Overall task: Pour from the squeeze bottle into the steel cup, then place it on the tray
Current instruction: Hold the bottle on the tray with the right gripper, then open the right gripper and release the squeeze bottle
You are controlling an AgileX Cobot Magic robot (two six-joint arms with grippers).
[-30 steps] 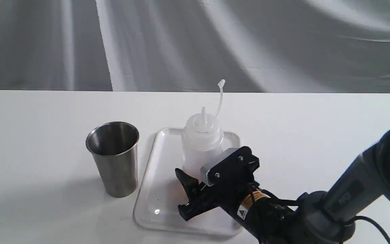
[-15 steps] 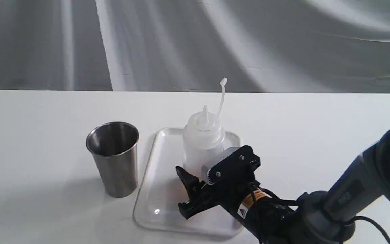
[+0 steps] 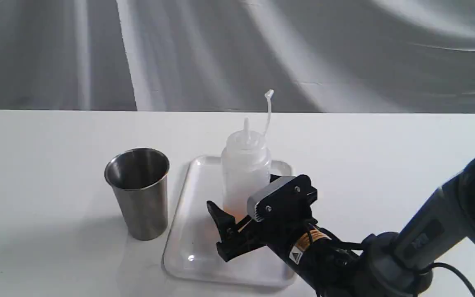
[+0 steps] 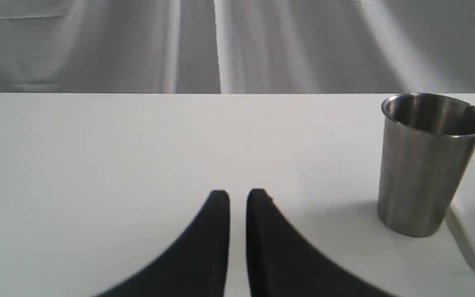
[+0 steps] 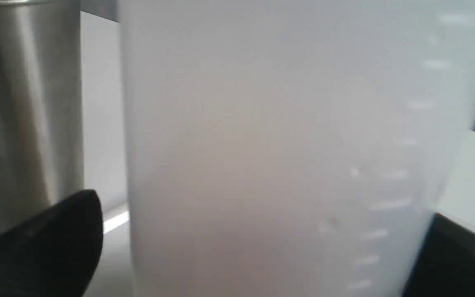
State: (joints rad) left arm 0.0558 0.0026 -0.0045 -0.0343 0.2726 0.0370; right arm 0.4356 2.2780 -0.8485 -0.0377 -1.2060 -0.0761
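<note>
White table top (image 3: 35,165) under everything, matte and bare around the tray.

Next the tray (image 3: 179,214), white plastic. Lies flat on the table, long sides running away from the exterior camera.

Then the squeeze bottle (image 3: 245,173). Stands upright on the tray, toward its far end. Long axis vertical, nozzle pointing straight up, thin cap strap rising beside the nozzle. Shows a little amber liquid at the bottom only.

Then the steel cup (image 3: 140,194). Stands upright on the table just beside the tray's left long edge, mouth upward, wider at the rim.

Then the right gripper (image 3: 241,198), low over the tray. Spread wide around the lower body of the bottle. In the right wrist view, a clear gap between one finger and the bottle wall; gripping nothing.

Last the left gripper (image 4: 237,194), farther from the tray than the cup. Almost closed, only a thin slit between the fingers, and nothing inside.
</note>
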